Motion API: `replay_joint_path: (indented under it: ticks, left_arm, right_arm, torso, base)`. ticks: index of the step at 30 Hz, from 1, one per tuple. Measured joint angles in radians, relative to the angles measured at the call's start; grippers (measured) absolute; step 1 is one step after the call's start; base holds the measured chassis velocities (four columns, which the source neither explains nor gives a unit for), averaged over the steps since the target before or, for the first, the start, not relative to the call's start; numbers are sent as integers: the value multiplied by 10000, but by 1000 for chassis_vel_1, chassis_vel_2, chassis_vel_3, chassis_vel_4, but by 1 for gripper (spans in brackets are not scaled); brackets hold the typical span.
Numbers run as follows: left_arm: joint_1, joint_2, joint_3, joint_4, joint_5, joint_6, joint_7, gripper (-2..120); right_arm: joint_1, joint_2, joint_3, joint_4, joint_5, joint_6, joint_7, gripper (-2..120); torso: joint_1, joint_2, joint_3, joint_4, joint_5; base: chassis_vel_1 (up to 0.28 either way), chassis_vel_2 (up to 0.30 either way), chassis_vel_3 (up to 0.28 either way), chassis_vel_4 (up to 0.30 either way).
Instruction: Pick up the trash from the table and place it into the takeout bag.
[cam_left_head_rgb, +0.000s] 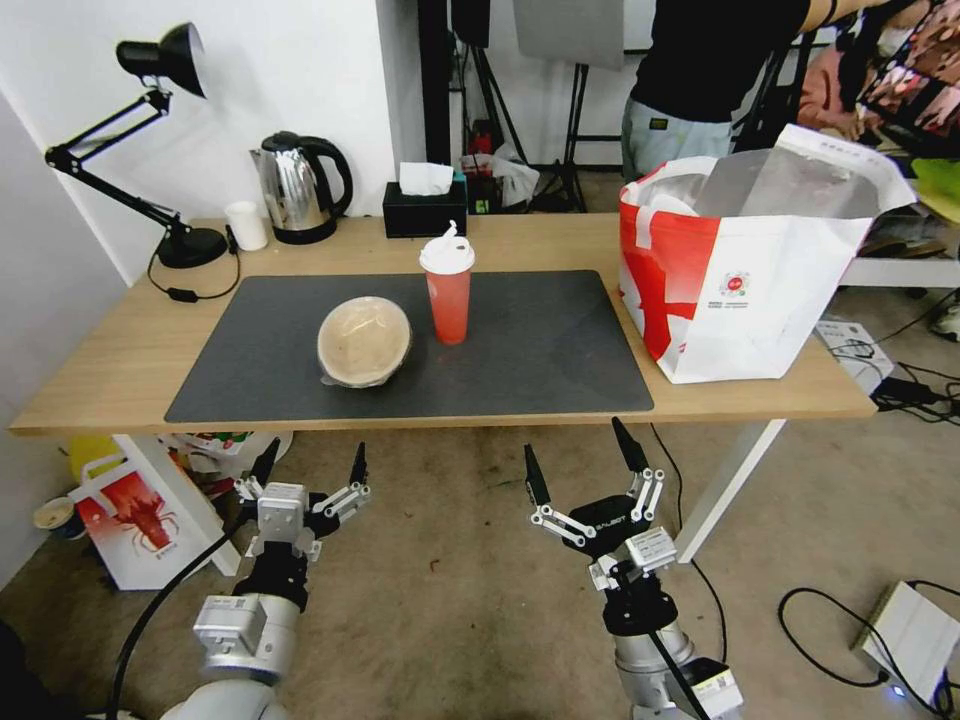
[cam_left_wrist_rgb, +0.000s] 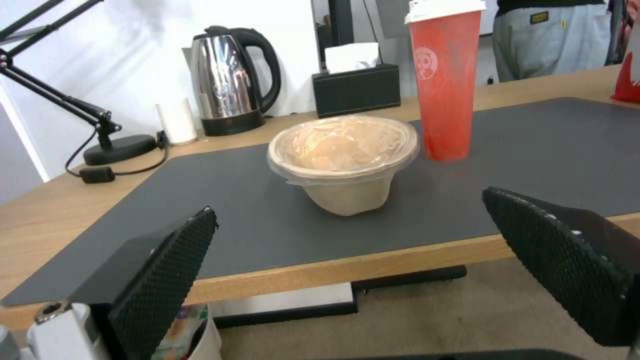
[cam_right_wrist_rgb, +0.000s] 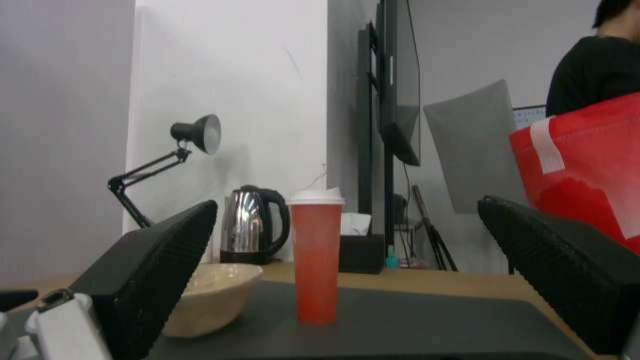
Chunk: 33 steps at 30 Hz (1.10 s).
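A: From the left, what lies on the table?
B: The beige bowl, seemingly film-covered, sits tilted on the mat; beside it the red cup stands upright, lid up; the takeout bag stands open at the right end.
A: The arms?
B: The left gripper and the right gripper hover before the table's front edge, pointing toward it, fingers wide apart, holding nothing.

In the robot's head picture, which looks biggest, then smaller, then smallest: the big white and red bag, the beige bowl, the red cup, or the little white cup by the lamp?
1. takeout bag
2. beige bowl and red cup: too alike to rank
3. little white cup, though it sits farther from the camera
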Motion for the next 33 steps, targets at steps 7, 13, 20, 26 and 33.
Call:
replay_joint_path:
  ticks: [7, 13, 20, 26, 33]
  left_arm:
    - [0, 0, 0, 0, 0, 0, 0, 100]
    - [0, 0, 0, 0, 0, 0, 0, 100]
    - [0, 0, 0, 0, 0, 0, 0, 100]
    - [0, 0, 0, 0, 0, 0, 0, 100]
    - [0, 0, 0, 0, 0, 0, 0, 100]
  right_arm:
    - [-23, -38, 76, -35, 36, -47, 161, 100]
    - [-38, -93, 141, -34, 81, -148, 230, 100]
    - [-5, -112, 123, -35, 105, -185, 233, 100]
    - [7, -119, 89, 108, 268, -267, 222, 100]
    - [678, -581, -105, 1050, 1747, -1075, -295, 100]
  torso:
    - [0, 0, 0, 0, -1]
    - [0, 0, 0, 0, -1]
    - [0, 0, 0, 0, -1]
    - [1, 0, 0, 0, -2]
    - [0, 0, 0, 0, 0]
  base:
    - [0, 0, 0, 0]
    - [0, 0, 0, 0]
    - [0, 0, 0, 0]
    - [0, 0, 0, 0]
    - [0, 0, 0, 0]
